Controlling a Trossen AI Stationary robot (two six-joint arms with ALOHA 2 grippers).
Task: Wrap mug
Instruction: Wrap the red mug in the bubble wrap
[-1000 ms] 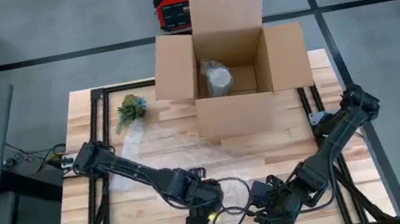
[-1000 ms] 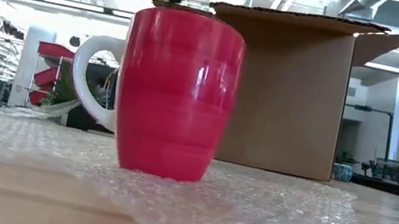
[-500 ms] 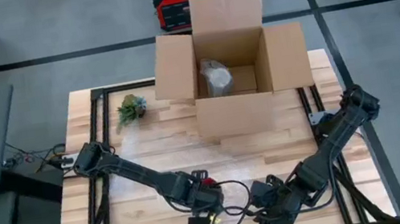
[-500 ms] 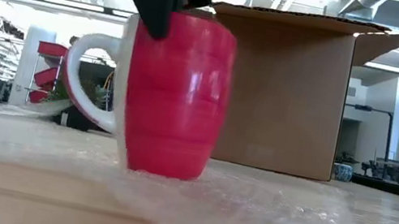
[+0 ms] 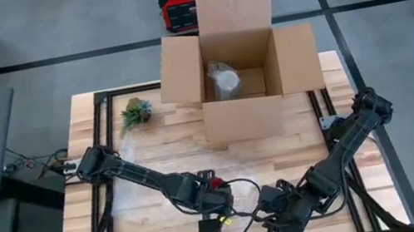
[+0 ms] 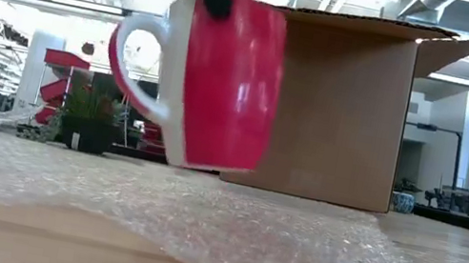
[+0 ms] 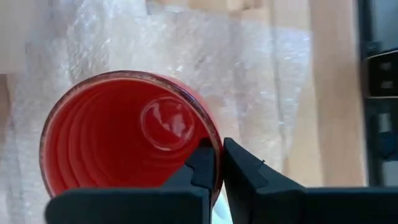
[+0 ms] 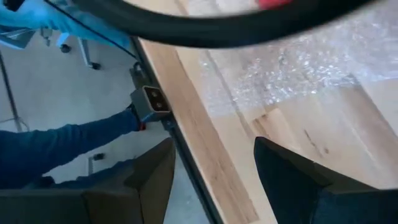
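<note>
Left gripper (image 7: 217, 165) is pinched on the rim of the mug (image 6: 219, 80): one finger inside the cup, one outside, wall clamped between them. The mug is red outside and inside, glossy, with faint horizontal ridges and a white handle (image 6: 135, 66). In the low view it hangs clear of the bubble wrap (image 6: 226, 236), tilted, base swung out, handle on the side away from the box. In the left wrist view it sits mouth-up to the camera, round base visible at the bottom of the cup.

In the high view the mug (image 5: 217, 185) shows only as a small red patch under the left gripper (image 5: 209, 202), near the front-centre of the table (image 5: 166, 224), over the clear sheet of bubble wrap, which lies flat on the wood.

Right gripper (image 8: 211, 180) is at the front edge of the table, just beside the left one, fingers spread wide, holding nothing. Its wrist view looks past the table edge at the floor and a person's blue sleeve (image 8: 62, 146).

An open cardboard box (image 5: 236, 60) stands at the back of the table with a grey wrapped bundle (image 5: 226, 81) inside. A small green plant (image 5: 135, 113) sits just beside the box on the left arm's side. A red case (image 5: 188, 3) lies on the floor behind.
</note>
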